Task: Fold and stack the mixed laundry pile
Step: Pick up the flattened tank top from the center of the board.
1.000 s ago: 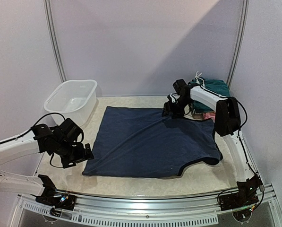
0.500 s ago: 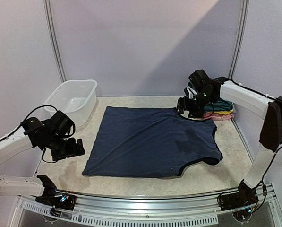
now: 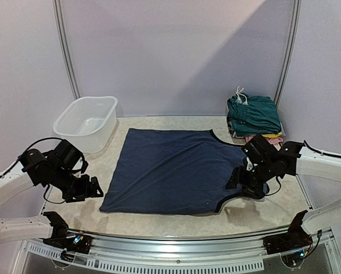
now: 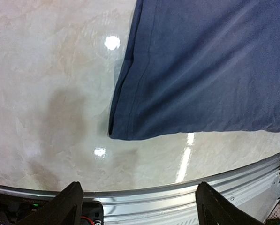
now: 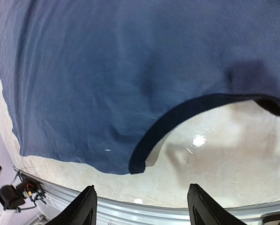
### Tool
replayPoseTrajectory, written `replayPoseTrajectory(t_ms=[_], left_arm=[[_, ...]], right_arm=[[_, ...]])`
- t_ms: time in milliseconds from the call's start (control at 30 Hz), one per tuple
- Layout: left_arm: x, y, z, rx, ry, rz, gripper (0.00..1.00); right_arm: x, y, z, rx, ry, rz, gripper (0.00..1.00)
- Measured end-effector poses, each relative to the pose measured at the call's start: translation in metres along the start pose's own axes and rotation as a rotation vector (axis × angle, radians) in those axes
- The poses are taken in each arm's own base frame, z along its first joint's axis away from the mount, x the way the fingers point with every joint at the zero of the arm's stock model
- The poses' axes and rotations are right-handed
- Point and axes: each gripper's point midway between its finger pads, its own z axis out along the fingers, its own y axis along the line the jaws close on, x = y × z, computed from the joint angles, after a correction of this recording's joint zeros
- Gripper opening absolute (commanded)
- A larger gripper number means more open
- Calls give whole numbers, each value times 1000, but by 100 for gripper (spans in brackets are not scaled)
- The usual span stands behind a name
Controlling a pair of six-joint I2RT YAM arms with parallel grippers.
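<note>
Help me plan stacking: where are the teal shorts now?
In the top view, the teal shorts sit folded atop a stack at the far right corner of the table, beyond the navy shirt.

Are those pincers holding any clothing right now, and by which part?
Nothing is held. The left pincer and right pincer both hang open near the blue shirt's edges.

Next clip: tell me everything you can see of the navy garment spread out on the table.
The navy garment is soft, plain dark-blue cloth; no print shows. It lies spread flat on the table, roughly square, faintly wrinkled. Its left edge has a stitched hem; two curved, banded cut-outs open on the right side. The left hand hangs open off its near left corner, the right hand open over the near cut-out; neither visibly touches it.
</note>
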Motion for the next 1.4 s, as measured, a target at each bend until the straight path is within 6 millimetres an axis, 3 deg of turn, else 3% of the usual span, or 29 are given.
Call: replayPoseTrajectory(t_ms=[133, 300, 467, 667, 800, 1100, 1267, 1400], left_arm=[[16, 13, 15, -23, 48, -24, 81], [17, 14, 15, -14, 37, -56, 75], [20, 18, 23, -17, 41, -99, 69], [23, 17, 25, 1, 43, -144, 63], [27, 20, 29, 14, 41, -171, 61], [37, 26, 37, 36, 47, -226, 59], [37, 26, 39, 47, 39, -246, 59], [35, 23, 41, 61, 32, -256, 60]], right_arm=[[5, -5, 11, -28, 8, 50, 64], [10, 1, 31, -89, 45, 65, 60], [28, -5, 48, -91, 113, 87, 56], [51, 11, 54, -151, 175, 54, 46], [66, 7, 67, -140, 222, 51, 42], [68, 4, 84, -126, 234, 72, 36], [68, 7, 89, -146, 235, 70, 26], [68, 9, 92, -154, 238, 69, 7]])
